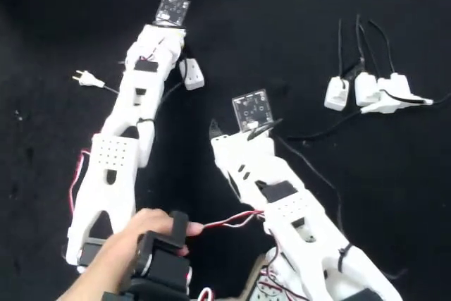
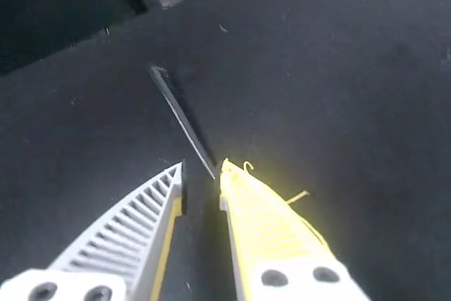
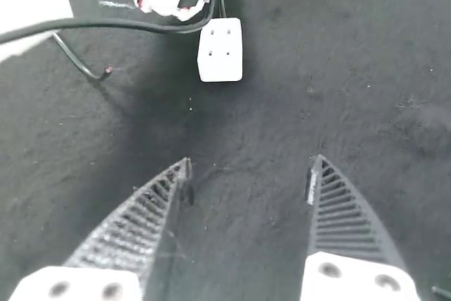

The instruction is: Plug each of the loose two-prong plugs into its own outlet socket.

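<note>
A loose white two-prong plug (image 1: 87, 78) lies on the black mat left of the left arm (image 1: 141, 96), its thin black cord trailing toward that arm. A white outlet socket (image 1: 192, 73) sits just right of the arm's wrist. My left gripper (image 2: 202, 172) hovers low over the mat, open only a narrow gap, with a thin black cable (image 2: 180, 114) running up to its tips. My right gripper (image 3: 248, 174) is open wide over bare mat, short of the white socket (image 3: 220, 48). Its dark tip (image 1: 214, 130) is mid-table.
At the right stand three more white sockets (image 1: 337, 93) (image 1: 366, 88) and a white plug (image 1: 396, 98) set into one, with black cords fanning out. A person's hand (image 1: 130, 248) holds a black device beside the left arm's base at the front edge.
</note>
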Controlling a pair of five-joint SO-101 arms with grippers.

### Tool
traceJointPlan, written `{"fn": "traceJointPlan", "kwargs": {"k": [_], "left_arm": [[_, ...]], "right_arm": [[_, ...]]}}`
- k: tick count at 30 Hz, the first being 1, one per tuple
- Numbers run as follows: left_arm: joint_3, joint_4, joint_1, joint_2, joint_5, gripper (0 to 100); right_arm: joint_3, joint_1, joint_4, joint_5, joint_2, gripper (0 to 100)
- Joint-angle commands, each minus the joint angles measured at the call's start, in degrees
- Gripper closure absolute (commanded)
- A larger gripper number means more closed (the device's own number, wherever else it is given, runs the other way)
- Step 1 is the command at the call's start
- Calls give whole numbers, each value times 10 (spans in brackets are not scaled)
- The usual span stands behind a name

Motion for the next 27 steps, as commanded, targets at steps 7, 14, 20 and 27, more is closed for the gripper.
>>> {"fn": "traceJointPlan", "kwargs": {"k": [7, 14, 20, 27], "left_arm": [[-171, 163, 8, 28, -11, 902], [-204, 295, -7, 24, -12, 902], [-269, 416, -26, 24, -42, 901], [-357, 402, -13, 25, -4, 901]], "right_arm": [[-6, 26, -18, -2, -21, 748], [-6, 31, -18, -2, -22, 748], [-6, 31, -18, -2, -22, 748], [-6, 31, -18, -2, -23, 748]]}}
